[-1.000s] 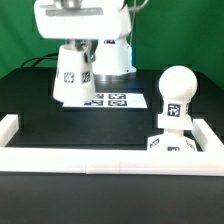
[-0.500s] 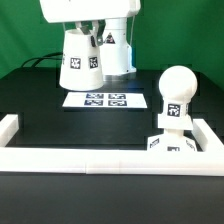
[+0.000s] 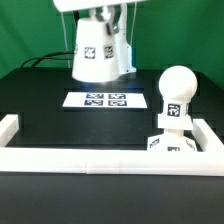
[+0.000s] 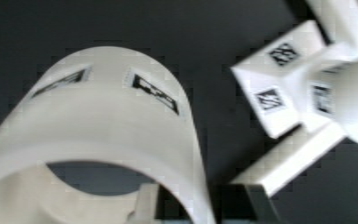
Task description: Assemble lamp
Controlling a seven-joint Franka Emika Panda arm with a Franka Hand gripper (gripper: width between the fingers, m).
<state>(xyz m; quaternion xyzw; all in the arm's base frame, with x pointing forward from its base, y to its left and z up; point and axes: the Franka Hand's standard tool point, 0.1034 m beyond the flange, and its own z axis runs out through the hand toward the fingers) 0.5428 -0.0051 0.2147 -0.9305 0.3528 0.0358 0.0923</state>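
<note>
The white tapered lamp shade [image 3: 96, 52] hangs in the air at the back of the table, held at its top by my gripper [image 3: 101, 14], which is shut on its wall. In the wrist view the shade [image 4: 114, 130] fills the near field, one wall pinched between my fingers at the gripper [image 4: 208, 205]. The round bulb [image 3: 177, 92] stands upright on the blocky base [image 3: 172, 142] at the exterior view's right, against the border rail. Bulb and base also show in the wrist view [image 4: 309, 85].
The marker board [image 3: 104, 100] lies flat below the raised shade. A long white border rail [image 3: 100, 161] runs along the table's front, with short side pieces at the exterior view's left [image 3: 8, 128] and right [image 3: 211, 135].
The gripper has lifted the shade higher and carried it toward the exterior view's right. The bulb and base have not moved.
</note>
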